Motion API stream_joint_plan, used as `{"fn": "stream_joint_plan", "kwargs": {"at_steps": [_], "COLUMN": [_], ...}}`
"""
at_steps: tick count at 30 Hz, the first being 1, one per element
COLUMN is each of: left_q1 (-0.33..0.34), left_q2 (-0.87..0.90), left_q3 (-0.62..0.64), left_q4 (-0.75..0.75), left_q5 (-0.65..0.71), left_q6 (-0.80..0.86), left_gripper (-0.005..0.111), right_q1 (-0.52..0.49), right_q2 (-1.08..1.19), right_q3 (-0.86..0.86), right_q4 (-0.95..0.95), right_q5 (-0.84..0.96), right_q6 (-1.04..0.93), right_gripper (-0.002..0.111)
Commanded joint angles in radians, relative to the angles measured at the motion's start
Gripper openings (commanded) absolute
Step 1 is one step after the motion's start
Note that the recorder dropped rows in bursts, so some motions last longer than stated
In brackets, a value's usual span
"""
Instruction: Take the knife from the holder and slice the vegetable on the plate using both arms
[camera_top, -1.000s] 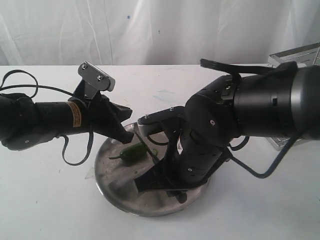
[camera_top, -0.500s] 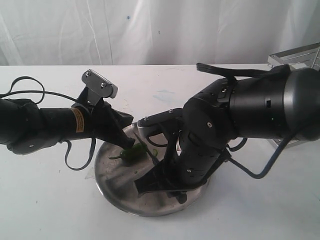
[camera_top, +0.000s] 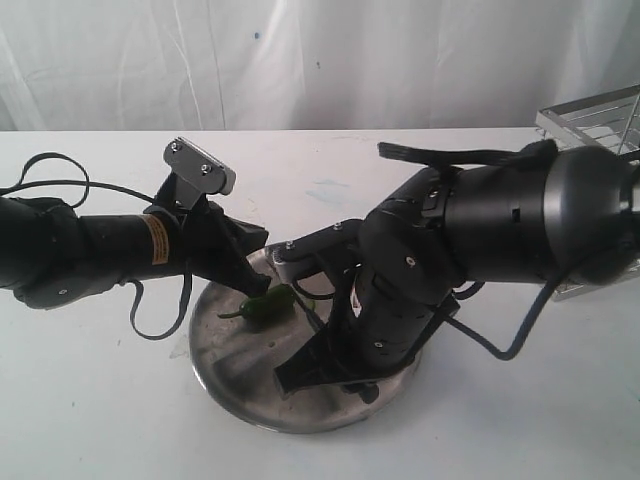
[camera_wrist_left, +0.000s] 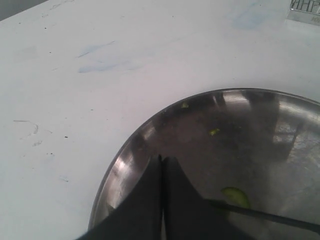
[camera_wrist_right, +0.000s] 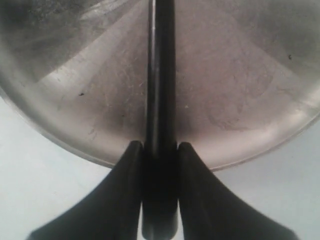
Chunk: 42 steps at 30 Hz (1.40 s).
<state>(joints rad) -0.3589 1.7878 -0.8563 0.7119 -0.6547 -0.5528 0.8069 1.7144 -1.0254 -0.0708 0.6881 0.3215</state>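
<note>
The steel plate (camera_top: 235, 350) lies in the middle of the white table. On its far left part rests the green chili (camera_top: 268, 305). My left gripper (camera_top: 262, 284) is shut, with its tips on the chili's upper edge; in the left wrist view its fingers (camera_wrist_left: 150, 200) are pressed together over the plate (camera_wrist_left: 280, 145). My right gripper (camera_wrist_right: 160, 150) is shut on the knife's black handle (camera_wrist_right: 160, 75) at the plate's near rim (camera_wrist_right: 75, 145). The thin blade (camera_top: 303, 308) runs beside the chili, and a cut green piece (camera_wrist_left: 235, 195) lies by the blade (camera_wrist_left: 265, 217).
The wire holder (camera_top: 592, 120) stands at the back right, behind the bulky right arm (camera_top: 470, 240). Small green scraps (camera_wrist_left: 214, 131) lie on the plate. A loose cable (camera_top: 150, 315) hangs under the left arm. A white curtain closes the back.
My left gripper has come down onto the chili. The right arm has shifted a little to the left with the knife, uncovering more of the holder.
</note>
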Motion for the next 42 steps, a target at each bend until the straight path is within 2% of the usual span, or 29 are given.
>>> {"fn": "stream_joint_plan", "kwargs": {"at_steps": [1,9,20,34,42], "left_q1": [0.000,0.000,0.000,0.000,0.000], "left_q2": [-0.001,0.021,0.090,0.206,0.261], "left_q3": [0.008,0.006,0.006,-0.015,-0.066], "left_q4": [0.008,0.008,-0.190,-0.183,-0.057], "left_q5": [-0.003,-0.009,-0.150,-0.213,-0.180], "left_q6": [-0.004,0.007,-0.025,-0.004,-0.054], "left_gripper": [0.000,0.000,0.000,0.000,0.000], "right_q1": [-0.001,-0.001,-0.001,-0.001,-0.001], "right_q2": [0.004,0.004,0.004,0.004,0.004], "right_q3": [0.003,0.003,0.003,0.003,0.003], "right_q4": [-0.013,-0.008,0.034,0.037,0.037], "right_q5": [-0.033,-0.032,-0.032,-0.032,-0.028], "right_q6": [-0.001,-0.001,0.034,0.034,0.034], "right_gripper": [0.000,0.000,0.000,0.000,0.000]}}
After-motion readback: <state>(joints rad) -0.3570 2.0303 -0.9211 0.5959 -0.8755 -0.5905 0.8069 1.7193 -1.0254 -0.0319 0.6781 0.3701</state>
